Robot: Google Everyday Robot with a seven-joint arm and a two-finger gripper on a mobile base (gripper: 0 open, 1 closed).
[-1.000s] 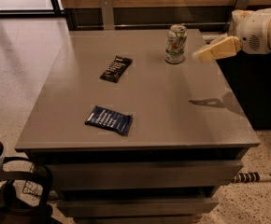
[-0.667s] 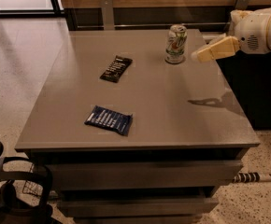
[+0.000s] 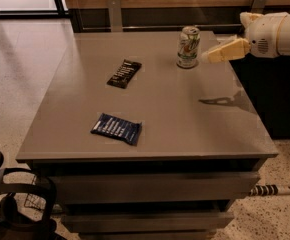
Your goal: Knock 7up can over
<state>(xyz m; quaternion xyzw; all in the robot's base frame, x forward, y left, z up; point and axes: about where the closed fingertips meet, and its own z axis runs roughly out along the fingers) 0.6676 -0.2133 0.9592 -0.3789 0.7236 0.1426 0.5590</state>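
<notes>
7up can [image 3: 188,46] upright near the bench's [image 3: 185,119] far edge, unmoved since the earlier frame; end effector [image 3: 208,57] still hovers just beside it, grasping nothing, aperture cannot be told.

The 7up can [image 3: 188,47] stands upright, gripper [image 3: 208,57] just beside it.

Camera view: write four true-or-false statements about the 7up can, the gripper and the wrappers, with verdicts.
1. The 7up can stands upright on the table. True.
2. The gripper is at the can's left in the picture. False: it is close at the can's right, above the table.
3. The black wrapper lies on the blue wrapper. False: they lie apart, the black one farther back.
4. The blue wrapper lies nearer the table's front edge than the can. True.
</notes>
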